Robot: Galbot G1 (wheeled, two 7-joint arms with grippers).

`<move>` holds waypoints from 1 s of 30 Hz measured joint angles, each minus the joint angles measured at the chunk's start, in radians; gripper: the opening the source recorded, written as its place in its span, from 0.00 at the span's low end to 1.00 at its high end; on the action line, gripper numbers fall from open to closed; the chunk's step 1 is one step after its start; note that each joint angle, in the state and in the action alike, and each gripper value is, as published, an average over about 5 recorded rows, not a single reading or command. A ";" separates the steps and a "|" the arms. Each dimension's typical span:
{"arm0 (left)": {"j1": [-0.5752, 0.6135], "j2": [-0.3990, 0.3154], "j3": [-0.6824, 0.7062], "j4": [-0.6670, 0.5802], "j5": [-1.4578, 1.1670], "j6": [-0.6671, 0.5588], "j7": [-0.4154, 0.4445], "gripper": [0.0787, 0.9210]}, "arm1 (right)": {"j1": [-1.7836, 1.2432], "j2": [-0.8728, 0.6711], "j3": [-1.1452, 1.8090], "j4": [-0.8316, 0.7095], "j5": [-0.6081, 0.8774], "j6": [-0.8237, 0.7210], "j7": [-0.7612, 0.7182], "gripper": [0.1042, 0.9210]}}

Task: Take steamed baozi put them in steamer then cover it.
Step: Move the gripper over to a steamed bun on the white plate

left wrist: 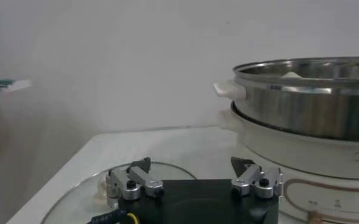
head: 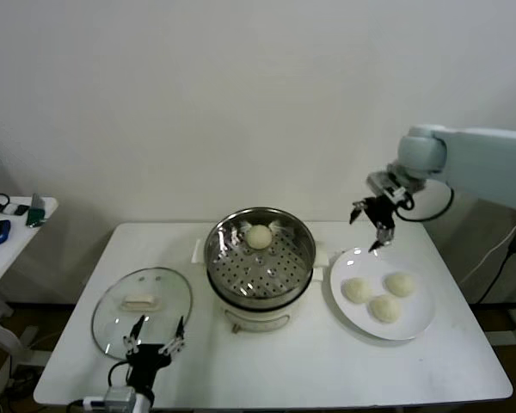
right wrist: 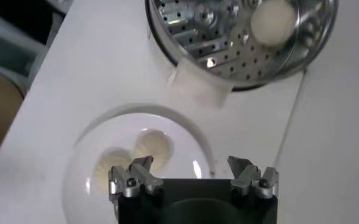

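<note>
Right gripper (head: 377, 225) hangs above the far edge of the plate (head: 421, 325), jaws fully apart, holding nothing. Left gripper (head: 155, 335) hangs raised at the table's near edge, above the cover (head: 112, 310), jaws likewise wide and empty.

One baozi (head: 259, 236) lies on the perforated tray at the far side of the steamer (head: 260, 258). Three baozi (head: 359, 290) sit together on the plate, right of the steamer. The cover lies flat on the table to its left.

Judgement: loading is a quarter done; the second pick is still to come. Next move calls for lowering onto a plate bun and closing gently, the dough being soft.

Surface: white table (head: 327, 361). Plain pale wall behind; a side table (head: 13, 228) with small items at far left
</note>
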 measured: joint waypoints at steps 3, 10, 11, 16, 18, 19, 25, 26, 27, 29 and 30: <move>0.003 -0.001 -0.005 0.003 0.000 -0.006 -0.001 0.88 | -0.054 -0.025 0.021 0.013 -0.017 -0.059 0.029 0.88; 0.014 -0.001 -0.010 0.007 -0.003 -0.018 -0.001 0.88 | -0.195 -0.043 0.099 -0.006 -0.074 -0.144 0.073 0.88; 0.014 -0.001 -0.010 0.008 -0.003 -0.018 -0.001 0.88 | -0.216 -0.043 0.113 -0.013 -0.082 -0.152 0.078 0.88; 0.013 -0.001 -0.011 0.012 -0.004 -0.021 0.000 0.88 | -0.315 -0.028 0.182 -0.055 -0.124 -0.180 0.101 0.88; 0.012 -0.001 -0.012 0.014 -0.004 -0.021 0.000 0.88 | -0.350 -0.017 0.208 -0.076 -0.138 -0.188 0.109 0.88; 0.012 -0.001 -0.013 0.015 -0.005 -0.021 0.000 0.88 | -0.366 -0.011 0.220 -0.087 -0.144 -0.192 0.112 0.88; 0.007 0.001 -0.016 0.024 -0.009 -0.023 0.001 0.88 | -0.448 0.028 0.276 -0.148 -0.172 -0.210 0.126 0.88; 0.007 0.002 -0.016 0.025 -0.010 -0.023 0.001 0.88 | -0.457 0.033 0.282 -0.156 -0.175 -0.212 0.126 0.88; 0.007 0.002 -0.016 0.026 -0.011 -0.023 0.001 0.88 | -0.466 0.038 0.287 -0.164 -0.178 -0.214 0.127 0.88; 0.006 0.004 -0.016 0.027 -0.013 -0.023 0.001 0.88 | -0.480 0.045 0.296 -0.177 -0.184 -0.217 0.128 0.87; 0.006 0.004 -0.017 0.028 -0.014 -0.023 0.001 0.88 | -0.486 0.048 0.300 -0.183 -0.187 -0.219 0.128 0.85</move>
